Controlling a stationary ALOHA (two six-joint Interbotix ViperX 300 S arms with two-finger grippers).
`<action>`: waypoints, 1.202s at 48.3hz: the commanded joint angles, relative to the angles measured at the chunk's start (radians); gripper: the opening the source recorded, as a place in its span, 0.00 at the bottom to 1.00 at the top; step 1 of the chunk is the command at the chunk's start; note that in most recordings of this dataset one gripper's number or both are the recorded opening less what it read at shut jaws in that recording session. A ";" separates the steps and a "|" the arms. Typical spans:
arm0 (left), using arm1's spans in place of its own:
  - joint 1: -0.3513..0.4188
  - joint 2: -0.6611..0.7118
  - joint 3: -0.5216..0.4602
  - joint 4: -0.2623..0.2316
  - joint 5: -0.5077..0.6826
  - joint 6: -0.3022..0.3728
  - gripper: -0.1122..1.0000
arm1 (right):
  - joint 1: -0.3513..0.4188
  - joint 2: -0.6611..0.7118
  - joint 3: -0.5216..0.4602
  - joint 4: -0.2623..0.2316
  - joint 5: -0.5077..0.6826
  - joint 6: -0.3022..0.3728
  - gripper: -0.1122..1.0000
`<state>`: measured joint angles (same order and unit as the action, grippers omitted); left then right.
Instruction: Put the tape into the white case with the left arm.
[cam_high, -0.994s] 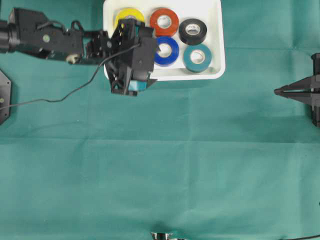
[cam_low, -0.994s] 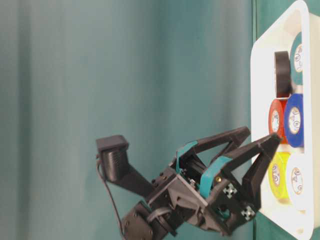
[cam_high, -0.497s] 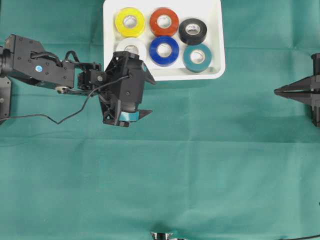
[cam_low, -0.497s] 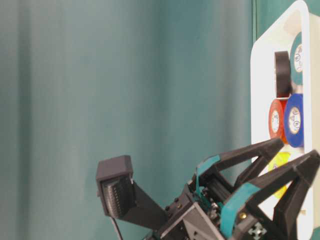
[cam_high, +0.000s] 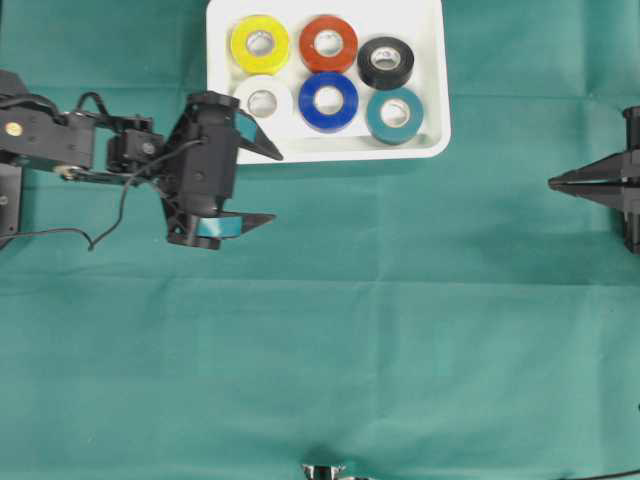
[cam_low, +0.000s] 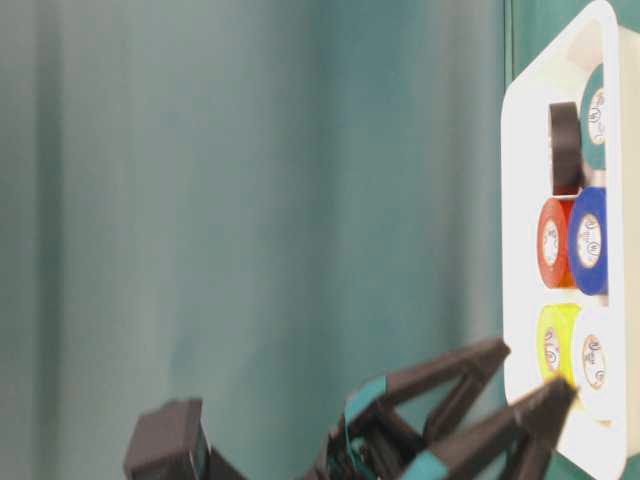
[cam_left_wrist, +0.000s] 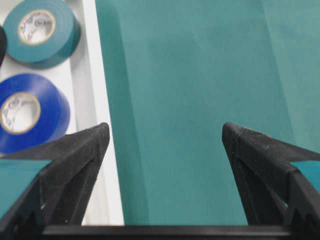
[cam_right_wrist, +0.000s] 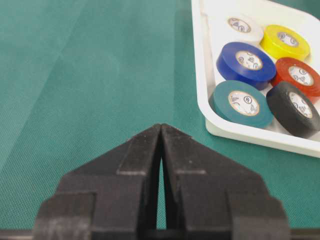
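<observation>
I am backing the left gripper (cam_high: 262, 185), jaws spread wide and empty, off the white case (cam_high: 430, 140), staying high so neither finger clips its rim or six rolls.

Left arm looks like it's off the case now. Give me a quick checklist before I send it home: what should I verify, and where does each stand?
1. All six rolls sit inside the white case, including the white roll: ok.
2. Left gripper open with nothing between its fingers: ok.
3. Left gripper away from the rolls: ok in the overhead view, though one fingertip lies by the case's rim; whether it touches: cannot tell.
4. No stray tape on the green cloth: ok in what the views show.
5. Right gripper shut, parked at the right edge, out of the way: ok.
</observation>
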<state>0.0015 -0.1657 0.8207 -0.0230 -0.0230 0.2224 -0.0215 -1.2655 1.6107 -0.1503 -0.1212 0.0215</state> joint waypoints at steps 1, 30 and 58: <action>-0.008 -0.054 0.014 -0.003 -0.009 -0.006 0.98 | -0.002 0.015 -0.008 -0.003 -0.011 -0.002 0.02; -0.011 -0.408 0.281 -0.005 -0.156 -0.035 0.98 | 0.000 0.015 -0.008 -0.003 -0.011 -0.002 0.02; 0.017 -0.765 0.434 -0.005 -0.121 -0.040 0.97 | -0.002 0.015 -0.008 -0.003 -0.011 -0.002 0.02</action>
<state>0.0092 -0.8897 1.2502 -0.0245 -0.1488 0.1871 -0.0215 -1.2671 1.6107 -0.1503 -0.1212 0.0215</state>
